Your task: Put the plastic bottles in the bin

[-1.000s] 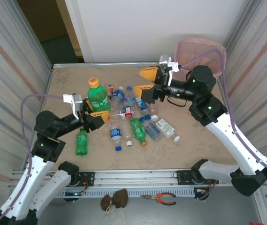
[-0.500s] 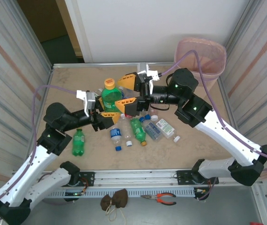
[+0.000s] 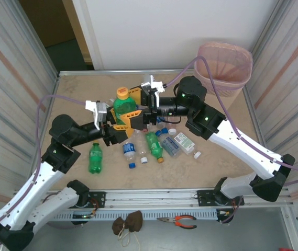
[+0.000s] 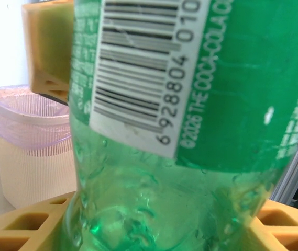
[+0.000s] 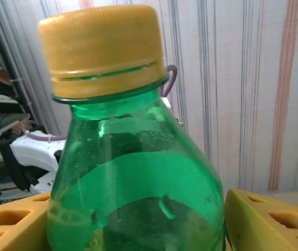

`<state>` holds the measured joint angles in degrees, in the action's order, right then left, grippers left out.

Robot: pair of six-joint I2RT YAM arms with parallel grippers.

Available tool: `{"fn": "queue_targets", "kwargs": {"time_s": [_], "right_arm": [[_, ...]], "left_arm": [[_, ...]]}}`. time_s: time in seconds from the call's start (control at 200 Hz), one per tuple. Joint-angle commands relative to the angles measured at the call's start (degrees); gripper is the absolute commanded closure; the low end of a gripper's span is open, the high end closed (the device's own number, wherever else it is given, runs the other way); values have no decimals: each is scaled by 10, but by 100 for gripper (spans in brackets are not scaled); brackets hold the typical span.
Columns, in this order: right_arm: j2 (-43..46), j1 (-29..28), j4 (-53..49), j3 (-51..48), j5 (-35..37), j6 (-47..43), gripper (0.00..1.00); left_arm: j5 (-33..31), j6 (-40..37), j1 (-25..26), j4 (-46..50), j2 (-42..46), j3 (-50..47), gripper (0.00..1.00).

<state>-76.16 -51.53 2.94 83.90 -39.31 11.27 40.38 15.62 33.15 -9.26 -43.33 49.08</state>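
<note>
Though translucent, round-shouldered green bottle (image 5: pixel 138 198).

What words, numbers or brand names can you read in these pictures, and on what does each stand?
"6 928804 010", cut off at the frame's edge: beside the barcode on the large green bottle, left wrist view.
"THE COCA-COLA CO", cut off: next to it on the same bottle's green label.
Labels of the small bottles lying loose, top view: too small to read.
Yellow cap: print on top, too small to read.
</note>
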Motion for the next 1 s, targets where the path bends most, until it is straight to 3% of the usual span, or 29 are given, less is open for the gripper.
{"fn": "queue_targets", "kwargs": {"time_s": [0.0, 0.281, 0.646, 0.812, 0.992], "right_arm": [[2, -6, 4, 8, -10, -13, 30], [-1, -6, 7, 10, -13, -12, 43], [8, -1, 9, 25, 32, -3, 48], [10, 33, -14, 41, 62, 13, 50], [13, 109, -25, 49, 90, 57, 52]], "left_arm": [[-7, -13, 6, -18, 8, 20, 61], [-15, -12, 6, -16, 11, 18, 58], [-72, -23, 6, 14, 47, 1, 28], [-98, -25, 6, 40, 75, -11, 23], [-119, -28, 6, 75, 95, -20, 22]]}}
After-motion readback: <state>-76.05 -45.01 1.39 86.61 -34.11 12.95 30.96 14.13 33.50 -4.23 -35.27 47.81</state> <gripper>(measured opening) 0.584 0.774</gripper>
